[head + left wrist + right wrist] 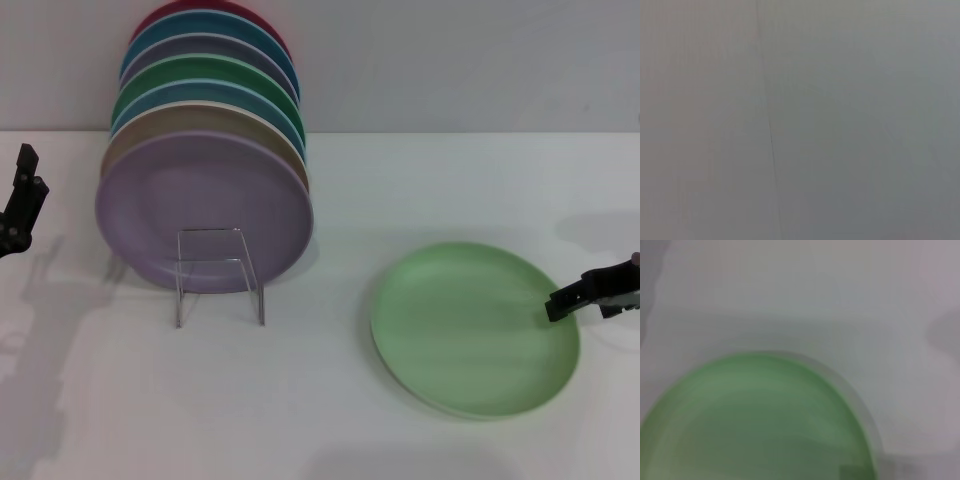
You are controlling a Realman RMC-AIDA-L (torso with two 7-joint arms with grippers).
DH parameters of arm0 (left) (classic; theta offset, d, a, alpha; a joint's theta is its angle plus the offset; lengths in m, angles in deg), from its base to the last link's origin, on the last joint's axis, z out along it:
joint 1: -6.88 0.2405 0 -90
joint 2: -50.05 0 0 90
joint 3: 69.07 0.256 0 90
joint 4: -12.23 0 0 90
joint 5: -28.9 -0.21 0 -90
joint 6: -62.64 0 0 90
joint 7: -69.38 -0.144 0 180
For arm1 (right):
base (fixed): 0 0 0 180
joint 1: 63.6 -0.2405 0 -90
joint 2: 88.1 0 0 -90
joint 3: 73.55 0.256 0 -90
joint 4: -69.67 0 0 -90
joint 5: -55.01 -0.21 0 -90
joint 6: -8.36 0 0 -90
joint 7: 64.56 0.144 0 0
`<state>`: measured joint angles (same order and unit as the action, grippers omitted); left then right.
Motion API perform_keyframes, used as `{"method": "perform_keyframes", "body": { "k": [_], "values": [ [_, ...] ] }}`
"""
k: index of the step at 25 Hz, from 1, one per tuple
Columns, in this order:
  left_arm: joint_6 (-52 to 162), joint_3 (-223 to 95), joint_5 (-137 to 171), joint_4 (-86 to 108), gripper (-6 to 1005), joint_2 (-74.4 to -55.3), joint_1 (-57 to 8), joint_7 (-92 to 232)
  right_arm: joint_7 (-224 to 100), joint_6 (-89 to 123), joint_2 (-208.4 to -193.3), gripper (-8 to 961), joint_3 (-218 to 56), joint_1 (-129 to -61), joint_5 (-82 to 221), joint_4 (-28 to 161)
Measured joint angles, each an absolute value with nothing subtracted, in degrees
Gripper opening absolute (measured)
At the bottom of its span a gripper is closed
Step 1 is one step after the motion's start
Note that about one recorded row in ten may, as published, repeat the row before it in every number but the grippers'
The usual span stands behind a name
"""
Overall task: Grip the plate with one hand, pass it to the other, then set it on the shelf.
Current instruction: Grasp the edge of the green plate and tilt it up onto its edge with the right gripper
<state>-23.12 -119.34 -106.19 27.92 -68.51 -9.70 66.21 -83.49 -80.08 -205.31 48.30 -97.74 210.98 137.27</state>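
Note:
The light mint-green plate (470,325) lies flat on the white table at the right front. It fills the lower part of the right wrist view (755,425). My right gripper (575,298) is at the plate's right rim, low over the table, its black fingers pointing at the rim. My left gripper (20,205) hangs at the far left edge, away from the plate, beside the rack. The left wrist view shows only a blank grey surface.
A clear wire rack (220,275) at the left back holds several upright plates, with a lilac plate (200,215) at the front and a darker green one (215,75) behind. A pale wall runs along the table's back edge.

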Motion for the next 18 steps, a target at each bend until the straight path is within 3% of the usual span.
{"method": "perform_keyframes", "body": {
  "k": [18],
  "values": [
    [-22.92, -119.35, -106.19, 27.77, 784, -68.42, -9.84, 66.21, -83.64, -77.63, -205.08, 759, 47.64, -99.29, 212.53, 133.14]
  ]
}}
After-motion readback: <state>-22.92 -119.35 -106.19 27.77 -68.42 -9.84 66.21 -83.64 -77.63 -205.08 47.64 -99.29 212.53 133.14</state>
